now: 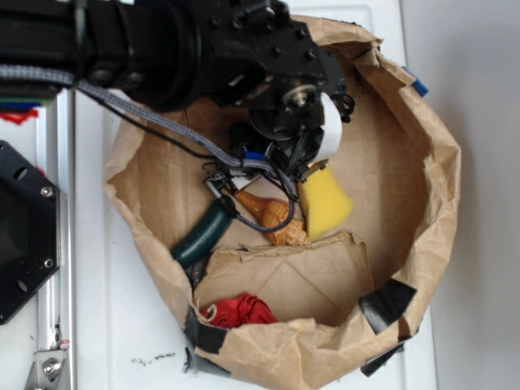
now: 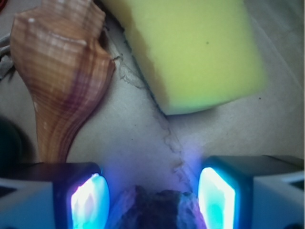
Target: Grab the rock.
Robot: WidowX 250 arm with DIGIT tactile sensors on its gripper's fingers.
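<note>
Between the glowing pads (image 2: 90, 202) of the end effector (image 2: 152, 200), at the wrist view's bottom edge, sits the rock (image 2: 155, 210): dark, rough, lumpy, only its top visible. Jaws stand apart beside it; contact cannot be confirmed. Beyond lie the seashell (image 2: 59, 71) and yellow sponge (image 2: 190, 52), on a brown paper liner (image 1: 406, 162).

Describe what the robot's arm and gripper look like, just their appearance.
The arm is black, with bolted joints. A grey braided cable runs along it, and a white part sits near the wrist. In the wrist view, the gripper has pale grey fingers with pads glowing blue-white.
</note>
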